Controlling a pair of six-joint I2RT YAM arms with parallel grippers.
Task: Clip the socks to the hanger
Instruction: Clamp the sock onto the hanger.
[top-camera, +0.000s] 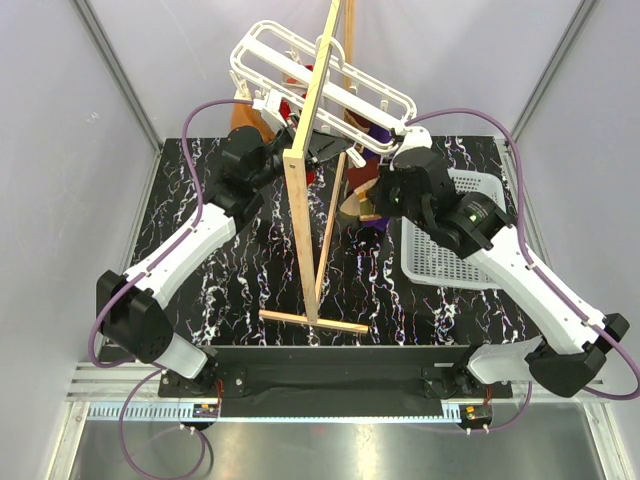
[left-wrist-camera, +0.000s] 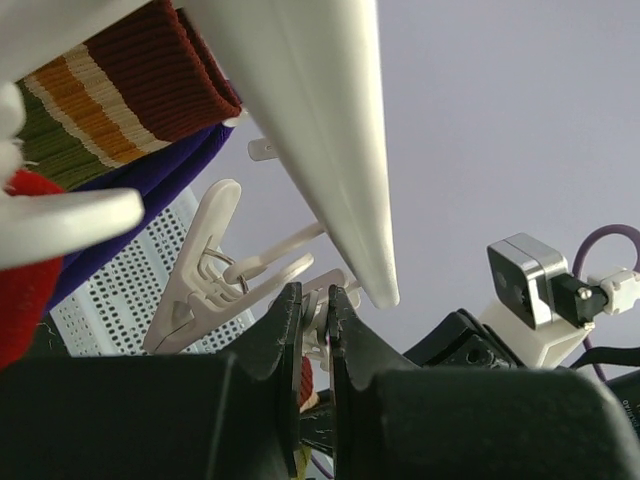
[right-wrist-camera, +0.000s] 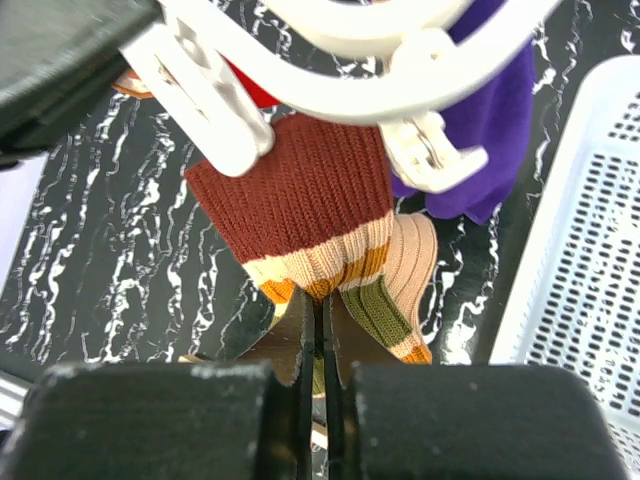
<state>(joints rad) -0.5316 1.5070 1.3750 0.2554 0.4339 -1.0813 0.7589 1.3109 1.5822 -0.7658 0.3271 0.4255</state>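
Note:
The white hanger (top-camera: 322, 72) hangs tilted on the wooden stand. A striped sock (right-wrist-camera: 315, 195), maroon, tan, orange and green, hangs under it. My right gripper (right-wrist-camera: 322, 308) is shut on its middle, just below a white peg (right-wrist-camera: 215, 112). My left gripper (left-wrist-camera: 317, 302) is shut on the handles of a white peg (left-wrist-camera: 322, 290) under a hanger bar (left-wrist-camera: 325, 120). The striped sock (left-wrist-camera: 130, 85), a purple sock (left-wrist-camera: 150, 190) and a red sock (left-wrist-camera: 20, 285) show at the left wrist view's upper left. In the top view both grippers, left (top-camera: 292, 150) and right (top-camera: 372, 196), sit under the hanger.
The tall wooden A-frame stand (top-camera: 305, 190) rises between the arms. A white perforated basket (top-camera: 455, 245) lies at the right on the black marbled table (top-camera: 240, 270). A purple sock (right-wrist-camera: 490, 115) hangs from another peg (right-wrist-camera: 432, 152). A free peg (left-wrist-camera: 205, 265) hangs left of my left gripper.

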